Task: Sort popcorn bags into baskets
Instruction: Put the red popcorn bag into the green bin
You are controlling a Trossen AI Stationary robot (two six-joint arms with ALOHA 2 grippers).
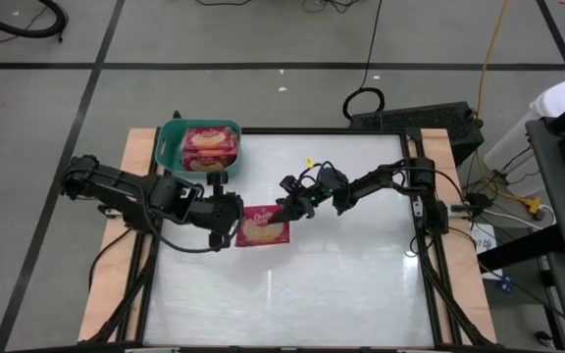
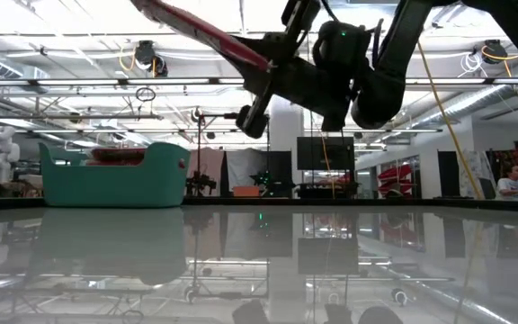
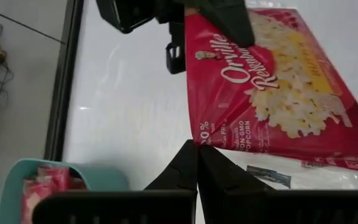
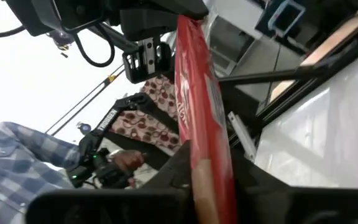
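Held aloft mid-table, bag looks light, thin and floppy, best pinched at edges: left gripper and right gripper both clamp it.

You have one red popcorn bag lifted flat off the table, pinched at opposite edges between the left gripper and right gripper; more bags fill the teal basket behind the left gripper.

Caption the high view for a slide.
Both end effectors, left and right, grip one popcorn bag beside the teal basket.
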